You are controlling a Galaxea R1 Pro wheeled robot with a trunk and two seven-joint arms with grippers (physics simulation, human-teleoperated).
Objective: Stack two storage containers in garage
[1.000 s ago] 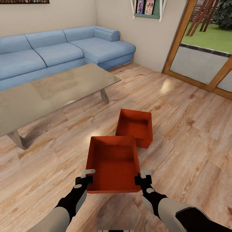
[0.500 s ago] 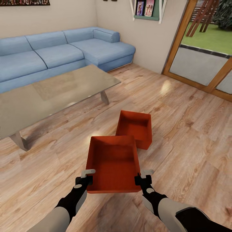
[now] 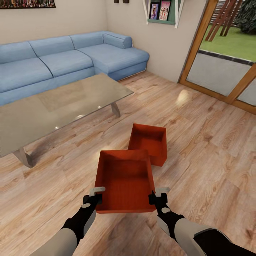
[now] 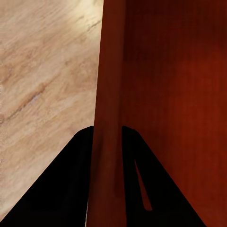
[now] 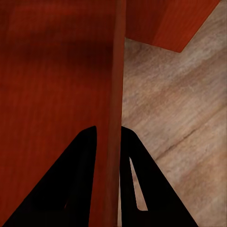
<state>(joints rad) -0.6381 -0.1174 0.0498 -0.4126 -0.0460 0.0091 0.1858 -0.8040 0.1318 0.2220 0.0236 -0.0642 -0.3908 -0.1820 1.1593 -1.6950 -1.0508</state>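
Storage container (image 3: 124,181), near one of two red-orange open-top bins, lower centre of the head view, held between my two arms above the light wood-plank floor (image 3: 199,142). Far left of the frame: glass-topped coffee table (image 3: 53,103), with the blue sectional sofa (image 3: 71,58) behind it along the upper left. Lower left: my left gripper (image 3: 95,196), clamped on the near container's left wall close to its near corner. In the left wrist view my left gripper (image 4: 107,135) has one dark finger (image 4: 71,175) outside the wall and one inside, with the red wall (image 4: 109,94) pinched between them. Centre: the second storage container (image 3: 148,142) sits on the wood floor just beyond the held one, at its far right corner; whether the two touch I cannot tell. Lower right: my right gripper (image 3: 159,196), gripping the near container's right wall. In the right wrist view my right gripper (image 5: 109,135) straddles that wall the same way, and a corner of the second container (image 5: 175,21) shows beyond it. Upper right: wood-framed glass doors (image 3: 220,67), with grass outside.
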